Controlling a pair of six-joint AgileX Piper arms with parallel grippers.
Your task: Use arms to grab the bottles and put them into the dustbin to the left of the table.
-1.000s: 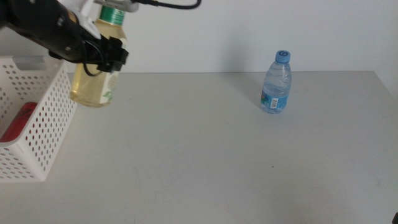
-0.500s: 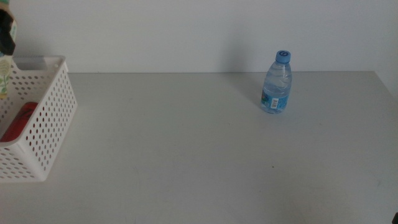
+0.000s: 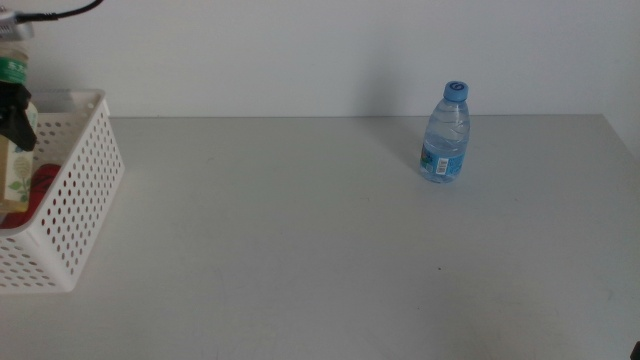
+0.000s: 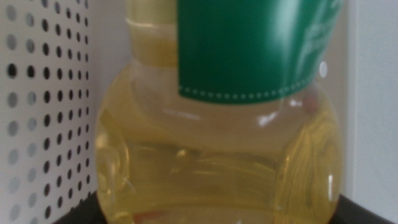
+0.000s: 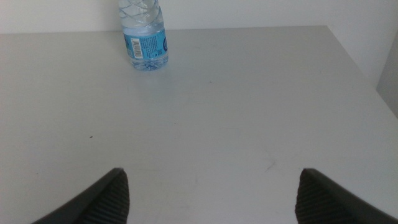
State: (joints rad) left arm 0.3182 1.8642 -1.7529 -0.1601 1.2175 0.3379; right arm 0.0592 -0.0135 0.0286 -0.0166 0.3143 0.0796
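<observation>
Grey worktop (image 3: 330, 230) fills the middle view. At its left edge stands the white basket (image 3: 75, 215), walls dotted with round holes. The left gripper (image 3: 18, 112) shows only as a dark shape at the picture's left border, above the basket's opening, clamped on the tea bottle (image 3: 13, 170), which hangs upright with its lower part inside the basket. A bit of red can (image 3: 42, 180) lies in the basket beside it. The water bottle (image 3: 444, 133) stands upright far to the right, near the back edge, well apart from both grippers.

Left wrist view: the tea bottle (image 4: 217, 143) fills the picture, yellow liquid below a green label, held just in front of the camera with dark gripper parts at its base. The basket's perforated wall (image 4: 43, 112) is just beside it.

Right wrist view: the right gripper (image 5: 208, 193) hangs over bare worktop (image 5: 236, 112), its jaws spread wide and holding nothing. The water bottle (image 5: 144, 37) stands well ahead of it.
</observation>
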